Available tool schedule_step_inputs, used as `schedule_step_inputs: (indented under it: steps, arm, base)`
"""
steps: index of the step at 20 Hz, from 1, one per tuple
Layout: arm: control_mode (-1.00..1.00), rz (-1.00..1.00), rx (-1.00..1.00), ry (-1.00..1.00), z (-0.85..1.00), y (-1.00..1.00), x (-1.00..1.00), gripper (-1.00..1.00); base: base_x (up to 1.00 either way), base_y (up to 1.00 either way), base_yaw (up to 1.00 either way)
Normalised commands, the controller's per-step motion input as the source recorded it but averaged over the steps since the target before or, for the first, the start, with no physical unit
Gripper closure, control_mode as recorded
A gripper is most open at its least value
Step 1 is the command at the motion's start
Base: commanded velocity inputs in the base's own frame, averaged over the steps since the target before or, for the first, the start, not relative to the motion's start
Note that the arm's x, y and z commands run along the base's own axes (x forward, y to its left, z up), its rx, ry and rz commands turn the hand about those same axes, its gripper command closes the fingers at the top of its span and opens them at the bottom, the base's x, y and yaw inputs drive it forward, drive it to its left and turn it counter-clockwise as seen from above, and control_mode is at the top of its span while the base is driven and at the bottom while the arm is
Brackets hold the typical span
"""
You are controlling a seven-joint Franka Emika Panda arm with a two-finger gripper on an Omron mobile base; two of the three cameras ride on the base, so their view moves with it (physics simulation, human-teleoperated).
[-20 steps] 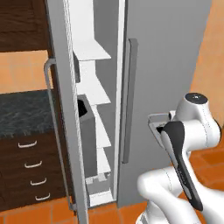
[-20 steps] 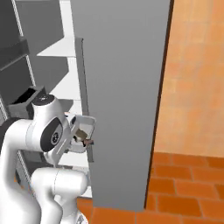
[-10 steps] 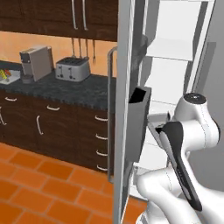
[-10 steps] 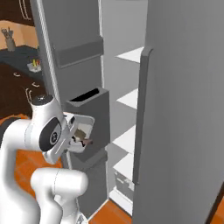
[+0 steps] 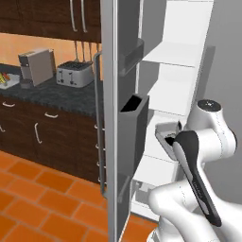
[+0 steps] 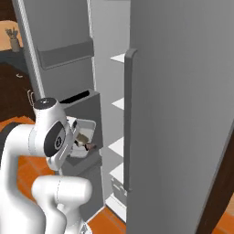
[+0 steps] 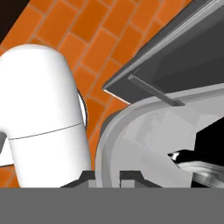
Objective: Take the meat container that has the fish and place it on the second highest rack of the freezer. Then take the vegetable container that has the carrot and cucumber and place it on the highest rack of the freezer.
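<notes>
Open freezer door (image 5: 124,118) beside held meat container (image 6: 82,137), toaster (image 5: 74,73) on counter (image 5: 52,97)

Freezer door (image 5: 109,118): you see smooth matt grey metal.
Container (image 7: 131,144): pale, smooth plastic.
Floor (image 5: 33,198): matt orange tile.

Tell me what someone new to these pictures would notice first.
First the open freezer, with its bare white racks between the door and the grey side wall. Then the end effector, shut on the rim of a pale container held up in front of the door bins. Off to the left, a toaster sits on the dark counter.
</notes>
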Motion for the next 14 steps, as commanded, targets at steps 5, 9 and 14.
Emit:
schedule_step_inputs:
  steps: [5, 9, 14]
  arm:
    - [1.00, 0.00, 0.00, 0.00, 0.00, 0.00, 0.00, 1.00]
    - [1.00, 0.00, 0.00, 0.00, 0.00, 0.00, 0.00, 1.00]
    - [1.00, 0.00, 0.00, 0.00, 0.00, 0.00, 0.00, 1.00]
  base:
    - [0.47, 0.18, -0.12]
    - [0.59, 0.17, -0.25]
    - [0.41, -0.01, -0.15]
